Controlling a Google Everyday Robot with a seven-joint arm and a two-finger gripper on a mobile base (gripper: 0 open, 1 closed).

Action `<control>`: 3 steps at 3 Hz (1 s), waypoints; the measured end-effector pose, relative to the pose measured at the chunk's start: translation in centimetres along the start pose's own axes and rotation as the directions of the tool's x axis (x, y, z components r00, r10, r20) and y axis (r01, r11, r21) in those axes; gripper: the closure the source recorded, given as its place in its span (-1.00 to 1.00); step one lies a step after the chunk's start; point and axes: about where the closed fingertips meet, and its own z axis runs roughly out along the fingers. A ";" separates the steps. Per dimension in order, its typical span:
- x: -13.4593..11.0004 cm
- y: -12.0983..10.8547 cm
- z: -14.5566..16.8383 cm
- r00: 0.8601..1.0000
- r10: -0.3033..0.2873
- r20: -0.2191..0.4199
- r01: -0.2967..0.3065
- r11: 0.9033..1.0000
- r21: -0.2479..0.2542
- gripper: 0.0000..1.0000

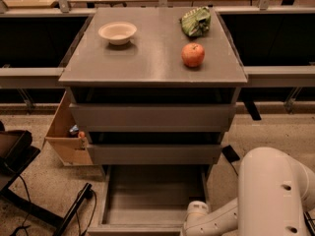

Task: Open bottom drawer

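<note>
The bottom drawer (152,193) of the grey cabinet is pulled out towards me. Its plain grey tray is open to view below the two wider drawer fronts (152,117), which stand closed. My white arm (273,191) comes in from the lower right. Its wrist ends at the drawer's front right corner, where my gripper (191,226) sits at the bottom edge of the view, mostly cut off.
On the cabinet top (152,58) stand a white bowl (117,32), a red apple (193,54) and a green bag (196,21). A cardboard box (66,136) rests on the floor left of the cabinet. A black stand with cables (29,191) lies at the lower left.
</note>
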 end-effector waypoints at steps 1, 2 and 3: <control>-0.1 -0.2 -0.3 1.000 0.000 0.000 0.000 1.000 0.000 1.00; -0.3 -0.2 -0.8 1.000 0.021 0.003 -0.021 1.000 -0.005 1.00; -0.4 -0.5 -1.1 1.000 0.022 0.003 -0.022 1.000 -0.005 1.00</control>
